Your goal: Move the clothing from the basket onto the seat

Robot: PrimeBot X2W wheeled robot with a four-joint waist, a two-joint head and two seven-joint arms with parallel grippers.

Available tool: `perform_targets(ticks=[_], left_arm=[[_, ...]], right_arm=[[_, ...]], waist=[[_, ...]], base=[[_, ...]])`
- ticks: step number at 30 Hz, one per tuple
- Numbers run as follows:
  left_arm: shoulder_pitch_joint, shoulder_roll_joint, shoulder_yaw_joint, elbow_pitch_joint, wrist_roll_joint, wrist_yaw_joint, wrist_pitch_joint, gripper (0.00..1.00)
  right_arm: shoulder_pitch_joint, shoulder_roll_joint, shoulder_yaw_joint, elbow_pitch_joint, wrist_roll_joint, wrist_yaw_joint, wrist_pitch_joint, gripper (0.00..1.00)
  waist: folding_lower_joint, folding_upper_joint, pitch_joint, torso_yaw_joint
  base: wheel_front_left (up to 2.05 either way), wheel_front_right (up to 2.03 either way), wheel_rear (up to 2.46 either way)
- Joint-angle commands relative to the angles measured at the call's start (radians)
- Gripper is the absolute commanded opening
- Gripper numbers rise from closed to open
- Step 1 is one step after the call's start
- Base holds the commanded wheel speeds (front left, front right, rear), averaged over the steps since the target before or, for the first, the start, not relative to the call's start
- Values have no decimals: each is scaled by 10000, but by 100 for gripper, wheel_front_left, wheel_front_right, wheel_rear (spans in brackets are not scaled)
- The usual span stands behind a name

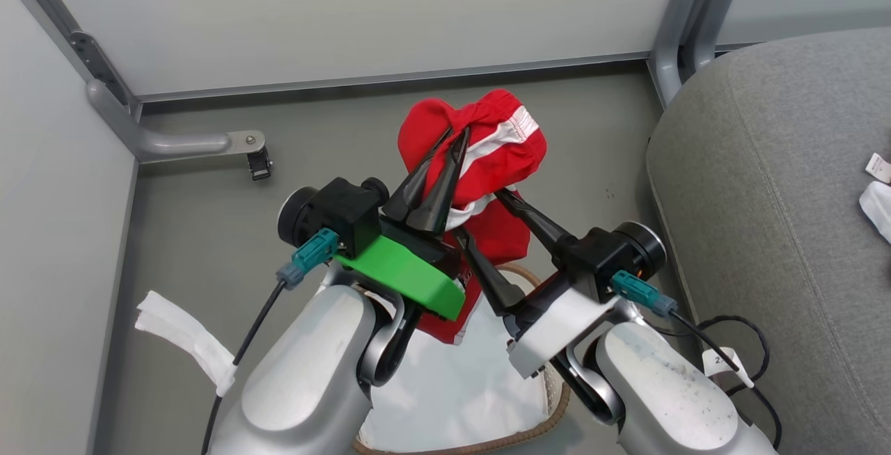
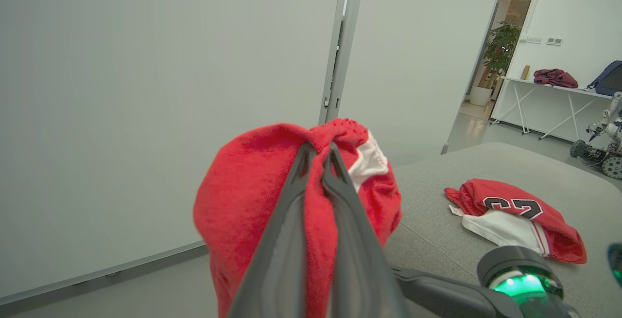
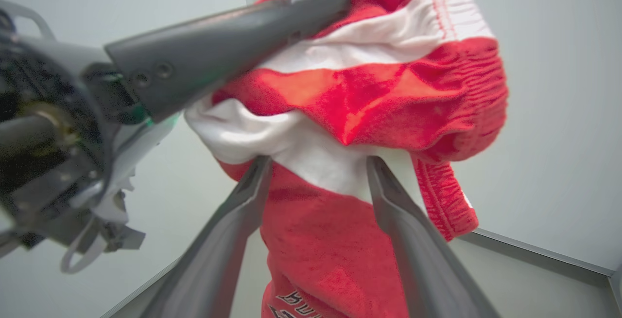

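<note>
While the red sports garment with white striped trim (image 1: 487,142) hangs pinched between the pressed-together fingers of my left pincer (image 1: 456,133), its tail trails toward the oval white plastic basket with the brown woven rim (image 1: 550,414) below both pincers. My right pincer (image 1: 479,213) stands spread just under the cloth, gripping nothing. Off to its right, the big grey fabric seat (image 1: 766,197) already bears a red numbered jersey (image 2: 515,211). I judge us partway: this piece awaits carrying across.
</note>
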Motion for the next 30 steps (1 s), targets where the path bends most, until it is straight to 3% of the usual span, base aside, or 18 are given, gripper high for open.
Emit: perform_targets(ticks=[1, 17, 18, 19, 20, 21, 22, 30], left_arm=[[67, 1, -57, -24, -127, -29, -35, 0], [-263, -1, -1126, -170, -798, 88, -35, 0], [-281, -1, -1173, -187, -815, 101, -35, 0], [-289, -1, -1208, -197, -848, 103, -37, 0], [-305, -1, -1252, -202, -861, 101, -35, 0], [-318, -2, -1267, -201, -879, 110, -35, 0], [-328, -2, -1274, -188, -908, 121, -37, 0], [-237, -2, -1047, 7, -768, 186, -35, 0]], right_arm=[[-134, -42, -42, 134, -97, -14, -17, 100], [-1342, -44, 758, 1684, -156, -14, -17, 100], [-1418, -42, 789, 1853, -107, -14, -17, 95], [-1479, -42, 798, 1936, -39, -14, -17, 76], [-1538, -39, 843, 2043, 20, -14, -17, 34], [-1573, -38, 877, 2111, 49, -14, -17, 4], [-1604, -44, 881, 2169, 122, -14, -17, 0], [-1445, -45, 644, 2287, 269, -14, -17, 0]], waist=[[0, 0, 7, 54], [0, 0, 35, 438], [0, 0, 45, 469], [0, 0, 56, 493], [0, 0, 71, 521], [0, 0, 85, 540], [0, 0, 99, 561], [0, 0, 142, 472]], base=[[0, 0, 0], [0, 0, 0], [0, 0, 0], [0, 0, 0], [0, 0, 0], [0, 0, 0], [0, 0, 0], [0, 0, 0]])
